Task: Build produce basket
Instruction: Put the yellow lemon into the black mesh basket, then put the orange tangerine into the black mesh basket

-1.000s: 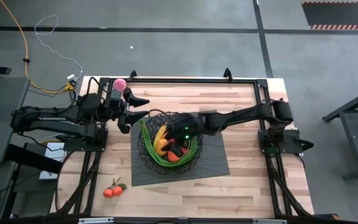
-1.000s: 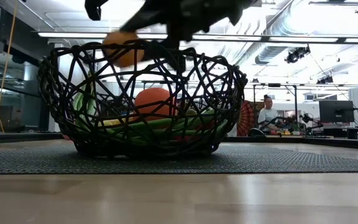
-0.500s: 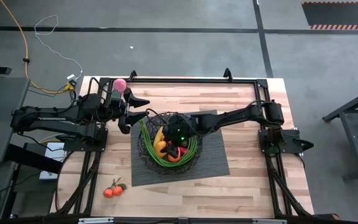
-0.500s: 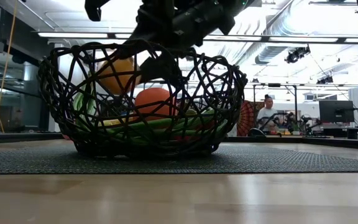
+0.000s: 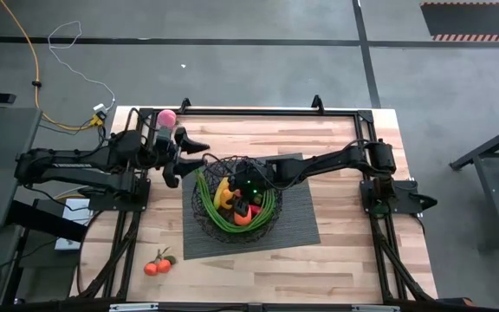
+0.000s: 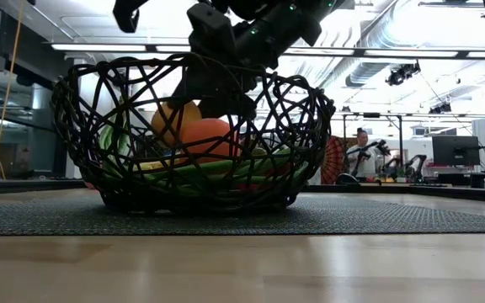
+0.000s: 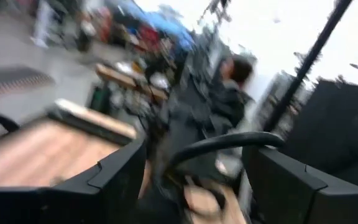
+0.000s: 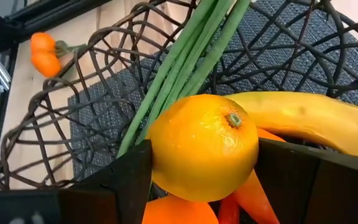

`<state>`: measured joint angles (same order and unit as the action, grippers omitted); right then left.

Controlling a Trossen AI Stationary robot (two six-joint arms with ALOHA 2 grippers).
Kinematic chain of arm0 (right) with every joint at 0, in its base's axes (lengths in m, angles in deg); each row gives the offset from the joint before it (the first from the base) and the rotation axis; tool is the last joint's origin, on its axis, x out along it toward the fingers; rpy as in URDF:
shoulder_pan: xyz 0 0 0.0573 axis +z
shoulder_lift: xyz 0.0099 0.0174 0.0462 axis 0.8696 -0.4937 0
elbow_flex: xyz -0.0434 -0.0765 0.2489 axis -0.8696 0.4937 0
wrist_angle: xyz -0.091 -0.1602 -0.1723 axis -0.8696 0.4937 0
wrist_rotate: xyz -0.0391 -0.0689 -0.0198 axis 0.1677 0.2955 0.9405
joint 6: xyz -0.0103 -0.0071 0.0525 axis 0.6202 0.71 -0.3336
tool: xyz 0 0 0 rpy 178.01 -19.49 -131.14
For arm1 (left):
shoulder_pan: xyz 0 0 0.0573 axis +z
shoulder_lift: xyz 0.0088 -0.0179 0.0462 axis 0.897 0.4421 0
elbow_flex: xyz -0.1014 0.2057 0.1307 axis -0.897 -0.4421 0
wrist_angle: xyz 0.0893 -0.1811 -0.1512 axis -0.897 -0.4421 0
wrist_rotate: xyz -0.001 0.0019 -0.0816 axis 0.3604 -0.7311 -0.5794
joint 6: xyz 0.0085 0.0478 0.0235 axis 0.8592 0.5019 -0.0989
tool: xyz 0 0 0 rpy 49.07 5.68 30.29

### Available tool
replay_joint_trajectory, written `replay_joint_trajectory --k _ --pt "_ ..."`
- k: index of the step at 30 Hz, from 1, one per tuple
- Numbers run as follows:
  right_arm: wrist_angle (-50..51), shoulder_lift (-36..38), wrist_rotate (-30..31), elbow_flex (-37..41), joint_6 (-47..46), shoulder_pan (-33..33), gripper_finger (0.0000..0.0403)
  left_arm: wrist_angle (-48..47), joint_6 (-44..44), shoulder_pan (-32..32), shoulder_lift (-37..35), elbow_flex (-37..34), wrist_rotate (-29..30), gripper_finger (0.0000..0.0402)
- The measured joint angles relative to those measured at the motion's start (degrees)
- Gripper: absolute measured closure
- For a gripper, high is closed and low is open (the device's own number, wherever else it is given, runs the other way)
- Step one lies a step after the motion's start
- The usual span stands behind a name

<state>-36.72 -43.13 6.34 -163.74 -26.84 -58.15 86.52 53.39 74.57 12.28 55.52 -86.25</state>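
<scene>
The black wire basket (image 5: 199, 206) stands on a dark grey mat (image 5: 300, 218). It holds a yellow banana (image 8: 303, 121), green beans (image 8: 185, 68) and a red-orange mango (image 6: 210, 139). My right gripper (image 5: 231, 194) reaches down inside the basket, shut on an orange (image 8: 204, 146), which also shows in the low view (image 6: 173, 122). My left gripper (image 5: 187, 153) is open and empty just outside the basket's far-left rim. A pink ball (image 5: 167, 117) lies near the table's far left corner. My right gripper pinches the orange between its two fingers, on opposite sides (image 8: 155, 155), with the stem end (image 8: 232, 119) facing the wrist. The fingers slant down into the basket from the table's right. The orange sits low among the fruit, beside the mango; I cannot tell whether it rests on them.
Two small orange-red fruits with a stem (image 5: 157, 265) lie on the wood near the table's front left; they also show in the right wrist view (image 8: 42, 51). Bare wood lies in front of and to the right of the mat. A person (image 6: 362, 156) shows in the room behind.
My right gripper has gone down into the basket with the orange, from rim height to among the fruit, and a little toward the table's left. The basket has stayed in place.
</scene>
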Motion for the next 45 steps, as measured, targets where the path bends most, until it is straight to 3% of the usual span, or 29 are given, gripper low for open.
replay_joint_trajectory --k 3,15,27,40,45 --pt "0.27 0.0 0.01 0.02 1.03 0.0 0.0171 -6.29 -0.93 -0.08 -1.97 0.0 -2.98 0.0145" --pt "0.25 0.0 0.03 0.04 1.88 0.0 0.0171 -22.37 -8.79 0.11 -17.29 0.0 -1.75 0.0145" --pt "0.08 0.0 -1.11 0.04 1.98 -0.02 0.0168 -23.51 -6.55 0.11 -20.85 0.0 5.61 0.0145" --pt "0.17 0.0 -1.52 0.07 4.98 -0.47 0.0041 -23.52 -5.64 0.11 -20.58 0.0 7.56 0.0145" --pt "4.48 2.35 -3.11 0.11 4.69 -2.98 0.0016 -23.5 -6.57 0.11 -20.6 0.0 7.56 0.0145"
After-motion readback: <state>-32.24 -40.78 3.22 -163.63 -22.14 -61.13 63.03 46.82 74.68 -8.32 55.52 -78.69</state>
